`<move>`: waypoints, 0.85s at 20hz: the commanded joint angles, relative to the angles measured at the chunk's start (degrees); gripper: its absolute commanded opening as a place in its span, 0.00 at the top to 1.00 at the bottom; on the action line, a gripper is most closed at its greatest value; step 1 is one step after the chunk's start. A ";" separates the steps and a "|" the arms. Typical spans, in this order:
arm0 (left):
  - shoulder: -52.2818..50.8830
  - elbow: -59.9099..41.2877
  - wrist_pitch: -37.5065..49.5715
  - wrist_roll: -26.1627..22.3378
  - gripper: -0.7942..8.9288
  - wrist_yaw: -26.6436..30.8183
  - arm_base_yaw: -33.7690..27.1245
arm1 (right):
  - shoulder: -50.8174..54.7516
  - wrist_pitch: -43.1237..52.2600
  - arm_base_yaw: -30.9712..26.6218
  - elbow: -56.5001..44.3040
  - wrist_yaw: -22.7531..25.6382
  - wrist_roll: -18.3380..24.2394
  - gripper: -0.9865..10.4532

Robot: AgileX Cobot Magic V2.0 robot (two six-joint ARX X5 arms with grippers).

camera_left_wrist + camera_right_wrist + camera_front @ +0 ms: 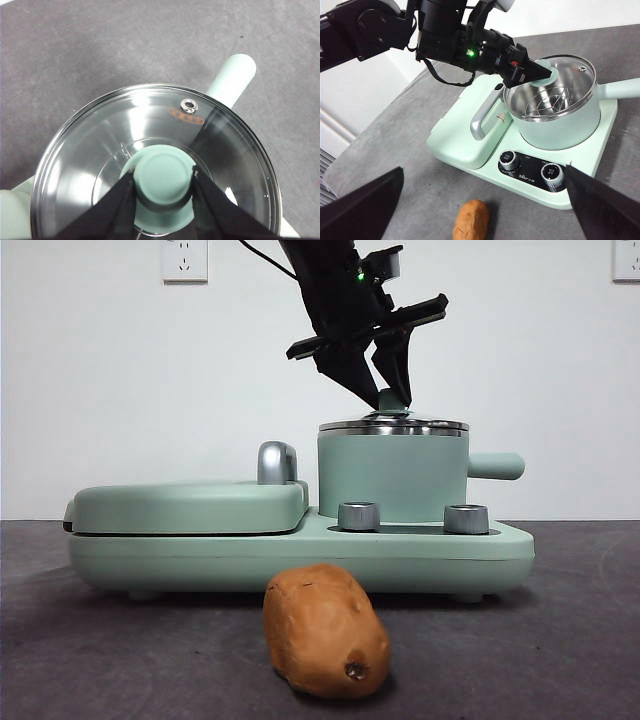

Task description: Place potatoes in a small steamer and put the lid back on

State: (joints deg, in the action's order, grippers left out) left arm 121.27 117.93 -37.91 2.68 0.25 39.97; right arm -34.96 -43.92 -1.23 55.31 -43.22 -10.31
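Note:
The orange-brown potato (325, 630) lies on the dark table in front of the cooker, also seen in the right wrist view (471, 218). The small mint-green steamer (392, 480) stands on the cooker base with the glass lid (393, 425) resting on its rim. My left gripper (385, 390) comes down from above and is shut on the lid's green knob (164, 175), one jaw on each side. Through the lid (575, 67) I see a steel rack and no potato. My right gripper (484, 170) hangs high over the table's front, wide open and empty.
The steamer's side handle (495, 466) sticks out to the right. A flat lidded griddle (190, 505) with a chrome handle (277, 462) fills the base's left half. Two steel dials (359, 516) sit on the base's front.

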 commanded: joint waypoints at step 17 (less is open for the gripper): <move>0.79 29.27 -21.42 -3.54 0.90 3.67 -0.09 | -1.40 -0.04 2.32 1.05 2.93 -5.22 0.47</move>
State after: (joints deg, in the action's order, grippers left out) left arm 121.40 144.88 -60.36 -0.45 3.73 39.75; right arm -35.81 -44.21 0.93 55.33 -40.32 -13.67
